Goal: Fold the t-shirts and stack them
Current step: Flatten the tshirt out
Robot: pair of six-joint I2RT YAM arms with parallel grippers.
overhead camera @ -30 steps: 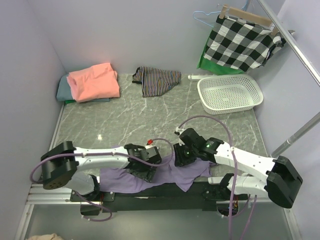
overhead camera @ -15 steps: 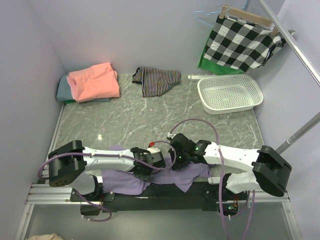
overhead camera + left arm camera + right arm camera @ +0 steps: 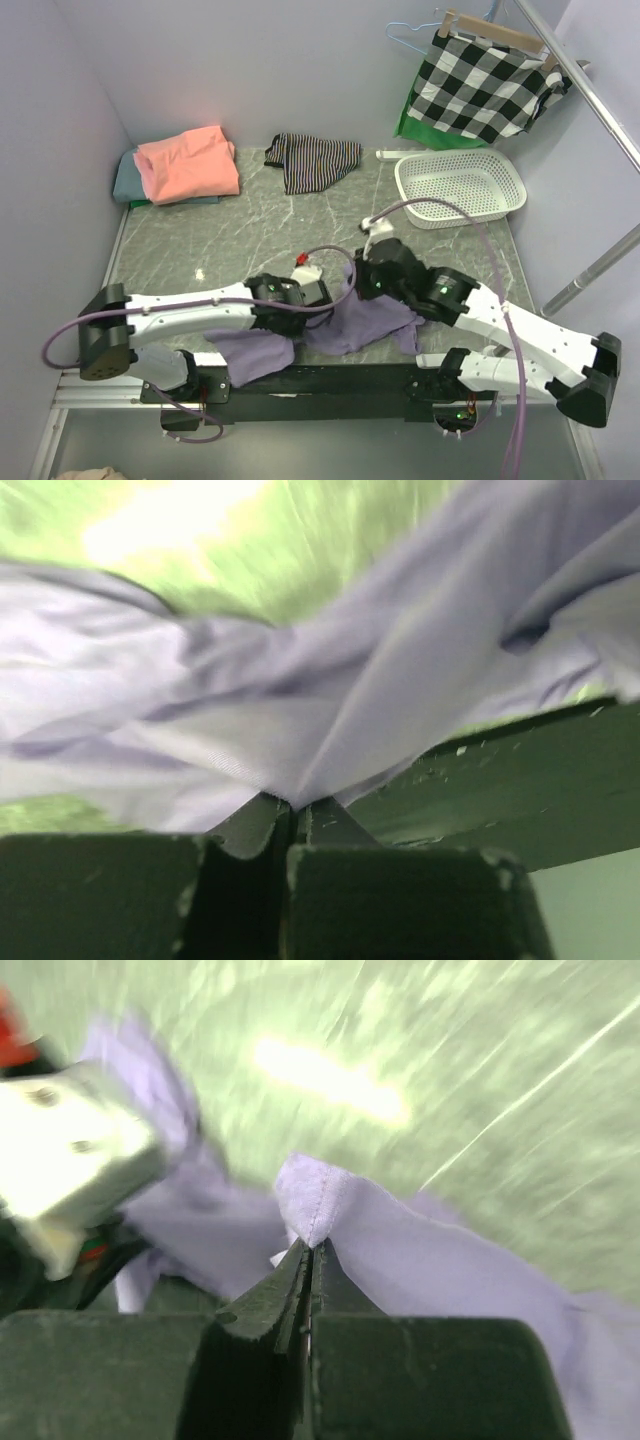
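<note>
A lavender-purple t-shirt (image 3: pixel 350 322) lies bunched at the near edge of the marble table, part of it hanging over the front edge. My left gripper (image 3: pixel 293 312) is shut on its cloth (image 3: pixel 300 750), pinched right at the fingertips (image 3: pixel 292 808). My right gripper (image 3: pixel 362 285) is shut on a hemmed fold of the same shirt (image 3: pixel 330 1205), its tips (image 3: pixel 308 1250) meeting on the seam. A folded salmon-pink t-shirt (image 3: pixel 187 163) rests on a grey-teal one (image 3: pixel 126 180) in the far left corner.
A striped black-and-white garment (image 3: pixel 315 160) lies at the back centre. A white plastic basket (image 3: pixel 460 187) stands back right. A checked cloth on a wooden hanger (image 3: pixel 485 80) hangs from a rail above it. Walls close the left and back sides.
Both grippers closed on the purple shirt. They then moved away from the front edge, pulling the shirt up the table and bunching it between them.
</note>
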